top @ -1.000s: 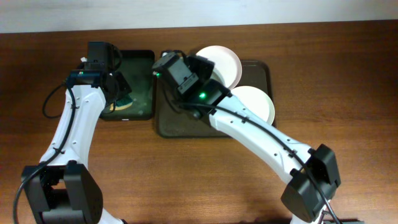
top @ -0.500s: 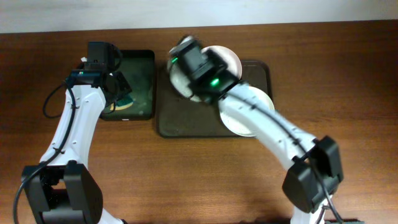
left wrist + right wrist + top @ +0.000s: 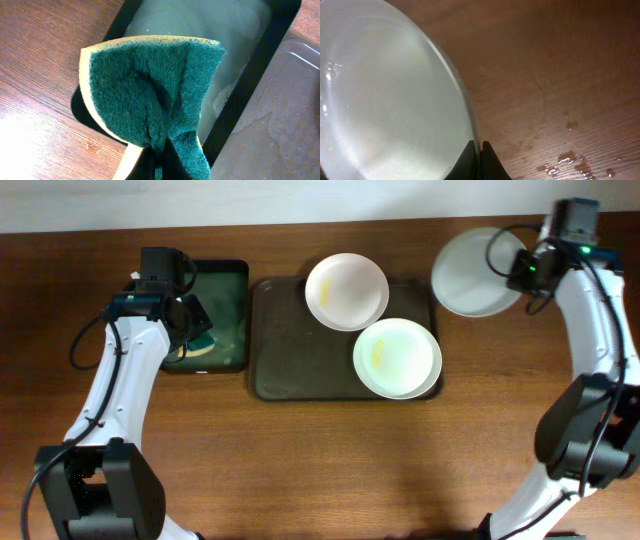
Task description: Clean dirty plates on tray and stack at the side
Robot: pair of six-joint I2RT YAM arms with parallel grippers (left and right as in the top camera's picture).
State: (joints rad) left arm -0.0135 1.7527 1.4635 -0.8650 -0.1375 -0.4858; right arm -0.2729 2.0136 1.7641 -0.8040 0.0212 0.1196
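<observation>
Brown wooden table (image 3: 300, 470) spreads under both arms, with droplets (image 3: 570, 161) beaded beside the right gripper (image 3: 478, 150). That gripper pinches the third plate (image 3: 475, 275) by its rim alone, jaws nearly together on the thin edge, holding it off to the right of the tray (image 3: 290, 365). The danger, as I judge it, is a slip — a wet, smooth rim in so narrow a bite could pivot or slide out and strike the wood. Whether its far edge rests on the table I cannot tell. On the tray sit the upper plate (image 3: 346, 290) and the smeared plate (image 3: 397, 358), yellowish and uncleaned. The left gripper (image 3: 159, 157) is clamped on a green sponge (image 3: 150, 90) over the bin (image 3: 228, 300) — drips could trail from it.
</observation>
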